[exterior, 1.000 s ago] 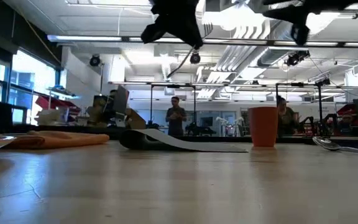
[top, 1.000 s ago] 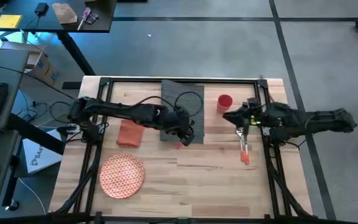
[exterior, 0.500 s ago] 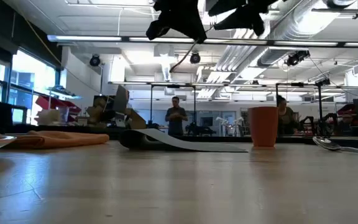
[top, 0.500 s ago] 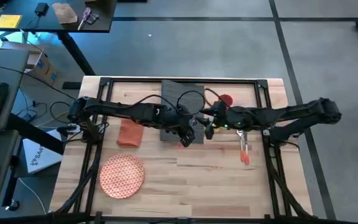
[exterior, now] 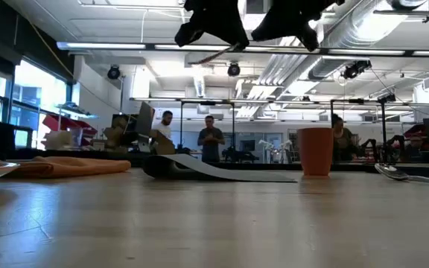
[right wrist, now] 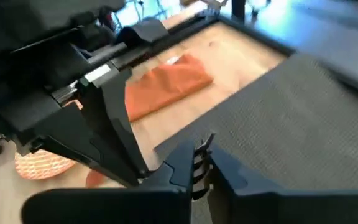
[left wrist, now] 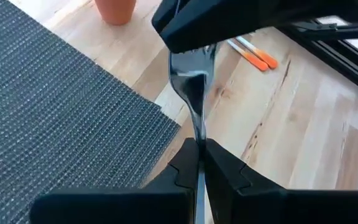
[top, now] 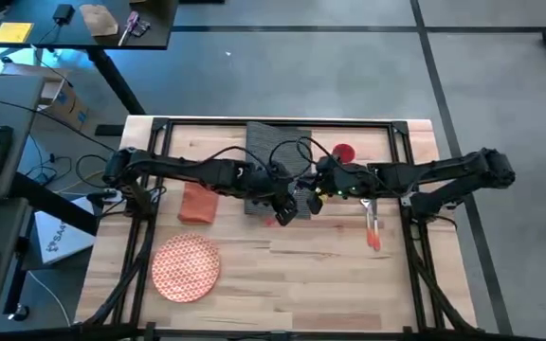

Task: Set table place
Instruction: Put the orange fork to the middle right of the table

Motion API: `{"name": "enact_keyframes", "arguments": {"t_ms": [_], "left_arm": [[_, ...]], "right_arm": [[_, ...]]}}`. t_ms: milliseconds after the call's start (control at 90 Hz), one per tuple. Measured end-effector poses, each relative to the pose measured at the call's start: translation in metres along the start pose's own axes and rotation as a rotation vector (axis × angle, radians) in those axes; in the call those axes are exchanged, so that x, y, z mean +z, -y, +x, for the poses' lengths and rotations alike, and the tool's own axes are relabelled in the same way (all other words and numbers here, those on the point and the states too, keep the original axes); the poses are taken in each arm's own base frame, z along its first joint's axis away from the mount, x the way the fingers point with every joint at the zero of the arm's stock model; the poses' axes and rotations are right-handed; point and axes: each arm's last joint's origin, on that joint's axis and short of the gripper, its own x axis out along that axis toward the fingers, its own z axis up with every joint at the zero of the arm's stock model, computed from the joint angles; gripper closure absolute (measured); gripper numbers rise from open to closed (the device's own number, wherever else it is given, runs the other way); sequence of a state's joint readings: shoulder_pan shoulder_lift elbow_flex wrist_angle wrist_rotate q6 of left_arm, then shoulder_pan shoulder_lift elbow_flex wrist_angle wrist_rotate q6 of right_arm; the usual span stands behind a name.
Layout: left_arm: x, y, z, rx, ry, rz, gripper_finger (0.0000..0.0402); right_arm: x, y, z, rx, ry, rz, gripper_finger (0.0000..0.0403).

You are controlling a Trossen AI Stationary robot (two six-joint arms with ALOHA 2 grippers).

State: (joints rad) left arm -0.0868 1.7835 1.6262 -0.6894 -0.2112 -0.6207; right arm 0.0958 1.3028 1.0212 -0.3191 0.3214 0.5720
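Both grippers meet above the middle of the surface point(top: 282, 275), at the right edge of the placemat point(top: 278, 152).

Left gripper point(left wrist: 199, 163): narrow, clamped on a fork point(left wrist: 192, 84). In the left wrist view the silver fork stem runs out from between the two dark fingers, with the tines end up against the dark body of the other arm. In the high view the left gripper point(top: 287, 210) sits over the placemat's near right corner, with an orange bit at it, likely the fork's handle.

Right gripper point(top: 308, 201): reaches in from the right, just beside the left one. In the right wrist view the right gripper point(right wrist: 202, 163) has its fingers nearly closed around the fork tines; actual contact is unclear.

Rest of the place setting:
- Placemat: dark grey woven, at the far middle of the surface; the low view shows one edge curled up.
- Napkin point(top: 198, 203): orange, left of the placemat, flat on the wood.
- Plate point(top: 186, 268): orange-red patterned, near left, well apart from the placemat.
- Cup point(top: 344, 152): red, upright, right of the placemat near the far rail.
- Other cutlery point(top: 373, 227): orange handles, lying on the wood right of both grippers.

People stand in the room behind the surface in the low view.
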Motion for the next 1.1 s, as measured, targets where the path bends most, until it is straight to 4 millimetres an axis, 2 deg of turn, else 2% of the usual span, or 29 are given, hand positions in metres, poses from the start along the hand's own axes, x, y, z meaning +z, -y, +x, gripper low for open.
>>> {"name": "enact_keyframes", "arguments": {"t_ms": [100,189,244,411,578,789,967,1100], "left_arm": [[-0.002,-0.001,0.002,0.000,-0.007,0.018,0.0386],[-0.002,-0.002,0.001,0.012,-0.007,0.030,0.0364],[-0.003,-0.003,0.001,0.022,-0.021,0.033,0.0348],[-0.007,-0.006,0.002,0.048,-0.051,0.022,0.0308],[-0.008,-0.006,0.001,0.037,-0.079,0.013,0.0295],[-0.011,-0.005,0.001,0.003,-0.135,-0.013,0.0294],[-0.019,-0.009,-0.001,0.038,-0.213,-0.060,0.0294],[-0.024,-0.013,-0.002,0.045,-0.308,-0.108,0.0294]], "right_arm": [[-0.008,0.004,-0.001,-0.012,-0.108,-0.017,0.0401],[-0.030,0.014,0.002,-0.028,-0.292,-0.083,0.0402],[-0.040,0.019,0.003,-0.012,-0.343,-0.088,0.0402],[-0.084,0.046,-0.003,0.020,-0.557,-0.116,0.0403],[-0.112,0.079,-0.018,0.050,-0.714,-0.107,0.0402],[-0.126,0.109,-0.029,0.006,-0.740,-0.103,0.0401],[-0.139,0.123,-0.028,-0.076,-0.767,-0.088,0.0396],[-0.145,0.129,-0.026,-0.166,-0.753,-0.051,0.0372]]}}
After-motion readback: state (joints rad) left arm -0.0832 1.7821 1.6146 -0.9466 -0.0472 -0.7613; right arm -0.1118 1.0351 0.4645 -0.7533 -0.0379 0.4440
